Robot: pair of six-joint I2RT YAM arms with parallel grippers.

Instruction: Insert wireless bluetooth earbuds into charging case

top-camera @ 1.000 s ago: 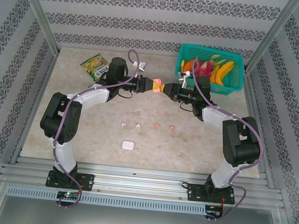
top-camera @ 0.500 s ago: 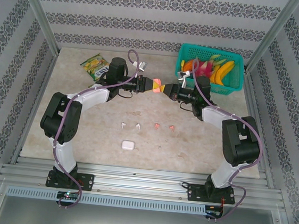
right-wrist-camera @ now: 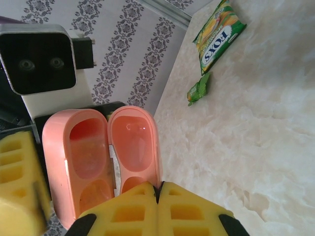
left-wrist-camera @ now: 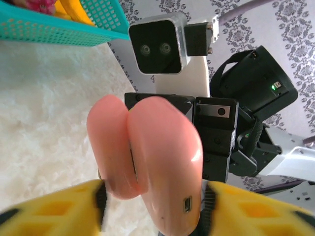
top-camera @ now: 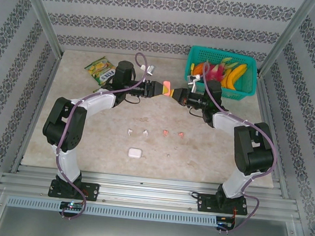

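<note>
**Pink case held open in mid-air, earbuds lying on the table**

On the pale marble-look table (top-camera: 87, 139) the two arms reach toward each other at the back and meet over the middle. At the right rear stands a teal plastic mesh basket (top-camera: 246, 82) of toy fruit. At the left rear lies a green-and-yellow snack packet (top-camera: 100, 70). Between the arm tips hangs a coral-pink rounded charging case (left-wrist-camera: 162, 162), its lid wide open and both hollows showing. The right gripper (right-wrist-camera: 158, 196) has its yellow fingers pressed together on the case's rim. The left gripper (top-camera: 158, 87) stands about halfway open with a finger either side of the case; I cannot tell whether it presses. Nearer the arm bases sits a small white rounded case (top-camera: 135, 152). Just behind it, in a row on the table, lie two white earbuds (top-camera: 129, 131) and, to their right, two coral-pink earbuds (top-camera: 165, 133), all apart from both cases.
</note>
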